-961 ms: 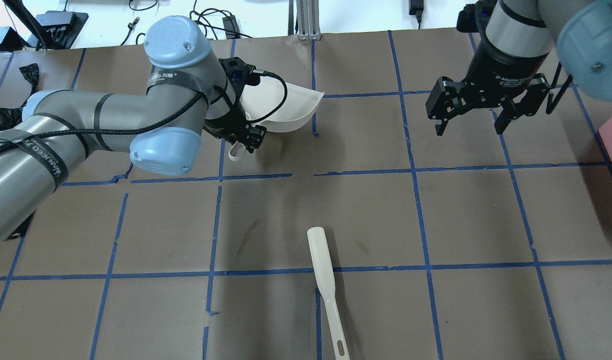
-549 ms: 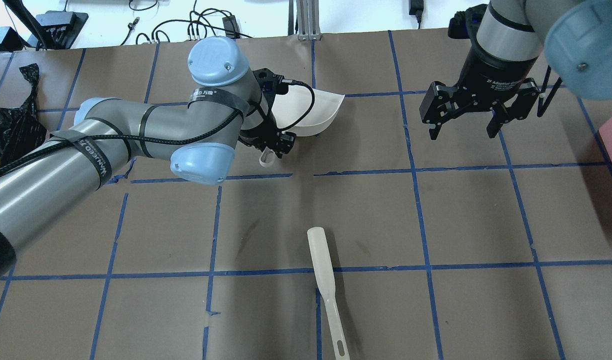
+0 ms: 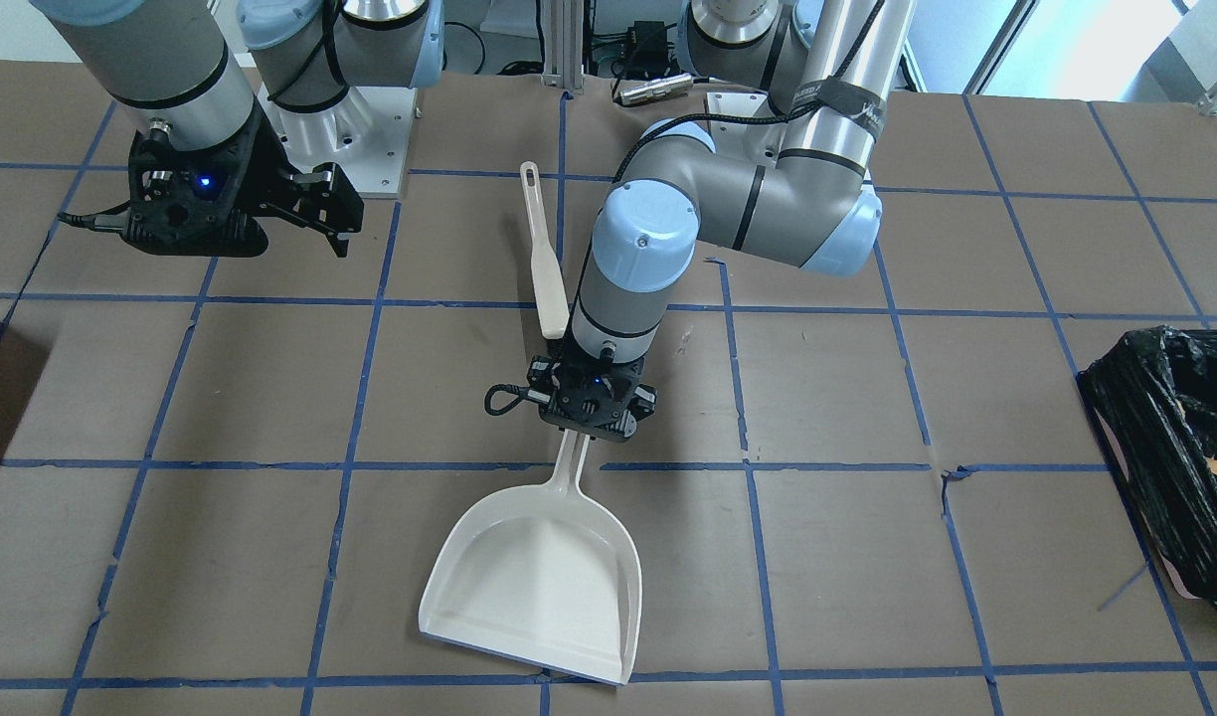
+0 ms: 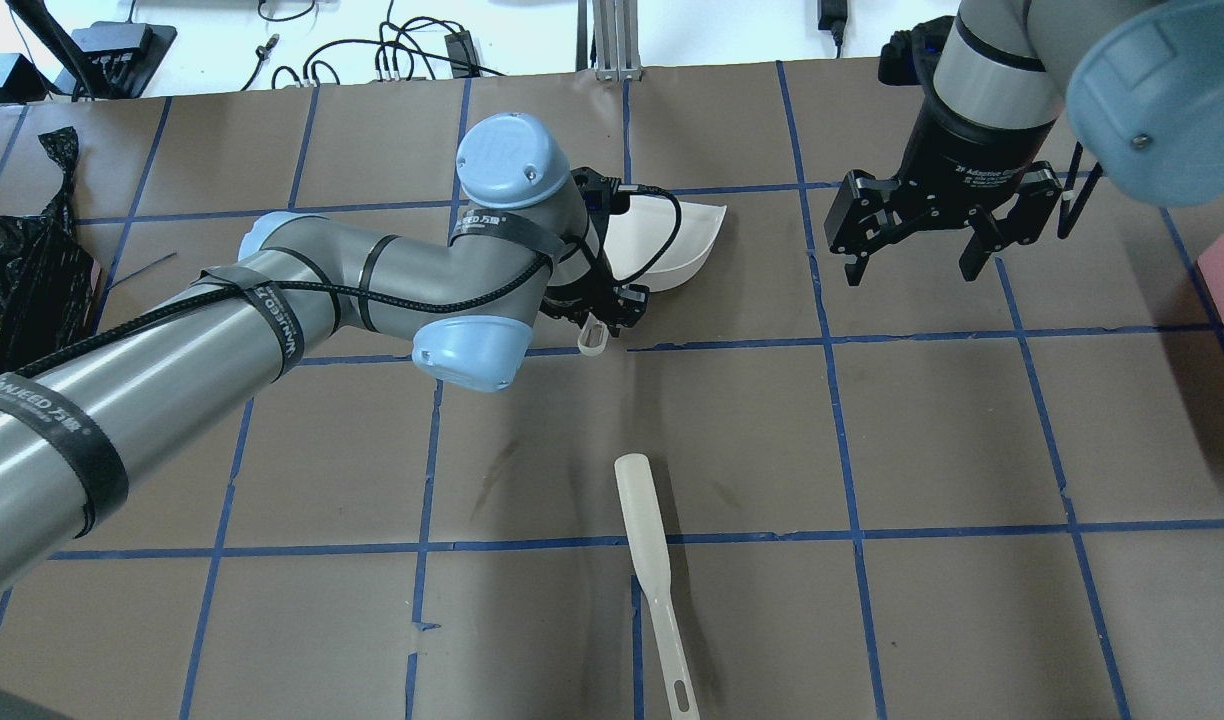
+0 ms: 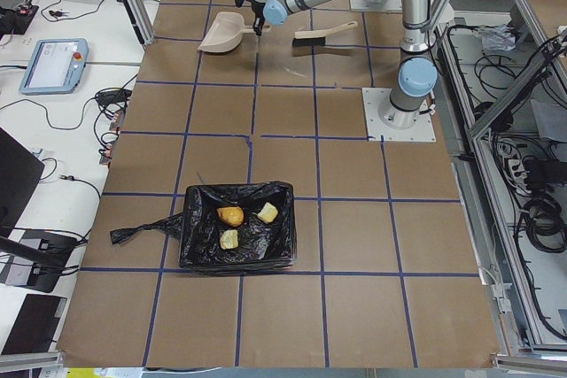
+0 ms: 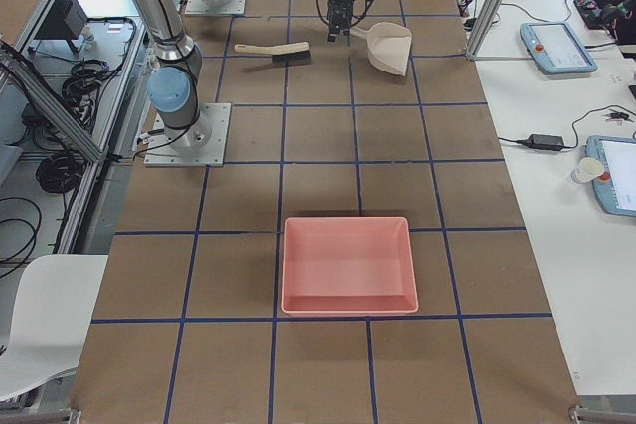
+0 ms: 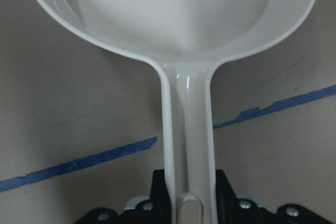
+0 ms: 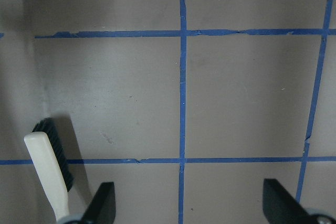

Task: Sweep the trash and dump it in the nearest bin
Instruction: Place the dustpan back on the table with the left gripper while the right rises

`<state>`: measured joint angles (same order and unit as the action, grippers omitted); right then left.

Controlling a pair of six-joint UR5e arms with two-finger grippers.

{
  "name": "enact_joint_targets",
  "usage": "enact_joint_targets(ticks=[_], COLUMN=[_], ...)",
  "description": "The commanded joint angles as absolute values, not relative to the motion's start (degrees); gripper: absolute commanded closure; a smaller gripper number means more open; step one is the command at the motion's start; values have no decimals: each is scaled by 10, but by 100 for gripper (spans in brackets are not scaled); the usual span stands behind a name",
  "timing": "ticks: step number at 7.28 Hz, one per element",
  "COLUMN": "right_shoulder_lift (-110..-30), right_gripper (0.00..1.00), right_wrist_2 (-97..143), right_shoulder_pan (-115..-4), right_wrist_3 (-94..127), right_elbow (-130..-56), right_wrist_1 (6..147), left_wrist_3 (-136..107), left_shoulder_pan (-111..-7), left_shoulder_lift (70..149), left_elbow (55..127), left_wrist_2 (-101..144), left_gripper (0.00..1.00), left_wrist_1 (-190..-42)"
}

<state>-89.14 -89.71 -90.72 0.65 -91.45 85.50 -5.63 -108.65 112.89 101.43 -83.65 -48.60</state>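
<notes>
Fingers of the left gripper (image 3: 579, 435) are clamped on the white plastic dustpan (image 3: 534, 587), the right gripper's (image 4: 910, 272) spread wide; small food scraps (image 5: 230, 216) being seen in the black-bagged bin (image 5: 239, 258), dumping is judged done and release is called for.

Table (image 4: 932, 430): brown paper cover, gridded in blue tape (image 4: 832, 340).

Lying on it:
- one brush (image 4: 642, 520), cream handle, black bristles, flat, mid-table towards my side;
- one bin (image 5: 285, 254), black-lined, at my left end;
- one pink tray (image 6: 348, 265), at my right end;
- one cream dustpan (image 3: 544, 587), beyond the brush and apart from it; I cannot tell whether it touches the table.
</notes>
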Motion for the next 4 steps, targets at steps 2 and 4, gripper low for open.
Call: enact_joint_targets(ticks=[2,4], right_shoulder_lift=[-891,-891], right_gripper=[0,0], right_wrist_2=[-897,-896], right_shoulder_pan=[-908,-908], right_wrist_3=[7,7], right_elbow=[-916,-916], right_wrist_1=[855,855], left_wrist_3=[-63,-52], left_shoulder_pan=[-1103,-1099], left_shoulder_lift=[1133,1115], left_elbow=[1020,1011], left_wrist_2=[-843,-849], left_gripper=[70,12], left_wrist_1=[-479,-481])
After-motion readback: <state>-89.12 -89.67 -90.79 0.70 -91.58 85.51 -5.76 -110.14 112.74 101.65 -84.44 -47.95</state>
